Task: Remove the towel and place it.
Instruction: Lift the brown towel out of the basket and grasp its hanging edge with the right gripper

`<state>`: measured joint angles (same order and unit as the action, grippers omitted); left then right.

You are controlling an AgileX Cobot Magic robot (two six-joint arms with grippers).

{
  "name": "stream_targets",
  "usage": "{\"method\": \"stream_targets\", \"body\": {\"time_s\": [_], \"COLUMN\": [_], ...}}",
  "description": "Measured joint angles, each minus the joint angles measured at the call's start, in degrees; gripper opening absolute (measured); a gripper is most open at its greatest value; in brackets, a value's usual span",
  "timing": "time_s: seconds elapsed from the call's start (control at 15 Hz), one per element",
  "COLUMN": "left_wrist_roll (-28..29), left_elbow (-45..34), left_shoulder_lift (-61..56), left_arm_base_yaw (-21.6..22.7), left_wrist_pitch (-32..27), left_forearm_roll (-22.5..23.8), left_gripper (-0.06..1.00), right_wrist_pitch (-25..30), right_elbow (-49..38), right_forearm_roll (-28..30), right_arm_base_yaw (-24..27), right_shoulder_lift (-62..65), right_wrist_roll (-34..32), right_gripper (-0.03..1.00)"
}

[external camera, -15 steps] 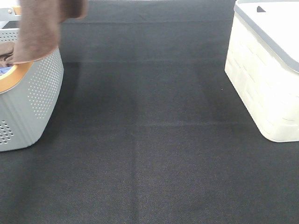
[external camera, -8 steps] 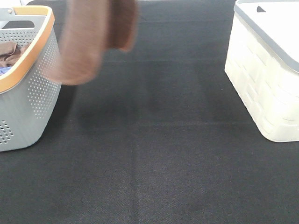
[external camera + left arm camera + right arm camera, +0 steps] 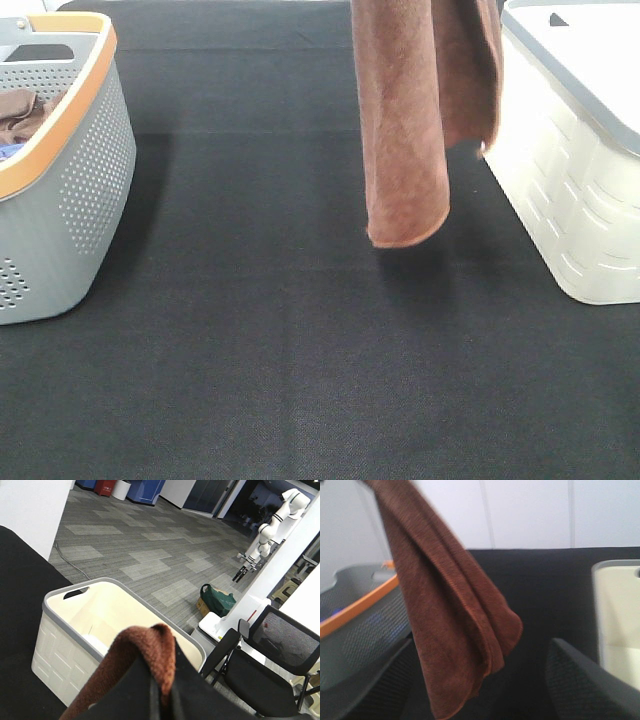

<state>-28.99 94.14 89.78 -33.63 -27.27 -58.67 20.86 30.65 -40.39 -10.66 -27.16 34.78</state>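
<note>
Left fingers (image 3: 127, 700) pinch the towel (image 3: 145, 647) — it hangs beneath them.

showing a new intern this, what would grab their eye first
A reddish-brown towel dangling in mid-air above the black table, pinched in the left pincer. It hangs between a grey orange-rimmed basket at the left and a cream bin at the right.

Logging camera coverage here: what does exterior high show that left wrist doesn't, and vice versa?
Exterior high only: the grey basket holding a brown cloth, and the towel's lower hem hanging over the mat. Left wrist only: the left pincer shut on the towel's fold, the bin's inside, a chair. Both: the towel and the bin.
</note>
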Motion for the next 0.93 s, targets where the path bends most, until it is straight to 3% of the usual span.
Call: {"method": "stream_targets", "body": {"time_s": [0.13,0.33,0.6,0.73,0.93], "left_wrist_roll": [0.0,0.0,0.0,0.0,-1.3], "left_elbow": [0.0,0.0,0.0,0.0,0.0], "left_shoulder_lift": [0.0,0.0,0.0,0.0,0.0], "left_arm_base_yaw": [-0.2,-0.2,-0.2,-0.2,-0.2], "left_wrist_pitch": [0.0,-0.2,-0.4,-0.4,-0.4], "left_forearm_roll": [0.2,0.2,0.3,0.4,0.4], "left_gripper": [0.0,0.0,0.0,0.0,0.0], "right_wrist_pitch": [-0.4,-4.4,-13.3,-20.3,-24.6], "right_elbow": [1.6,4.7,7.2,8.1,8.8], "right_forearm_roll": [-7.6,-15.0,-16.2,-16.3,-16.4], "right_arm_base_yaw": [-5.4,-14.2,-21.7,-21.8,-21.8], "right_shoulder_lift": [-9.6,-25.3,-38.2,-44.2,-46.9], "right_wrist_roll": [15.4,30.1,33.9,33.9,33.9], "right_gripper": [0.7,0.7,0.7,0.7,0.7]}}
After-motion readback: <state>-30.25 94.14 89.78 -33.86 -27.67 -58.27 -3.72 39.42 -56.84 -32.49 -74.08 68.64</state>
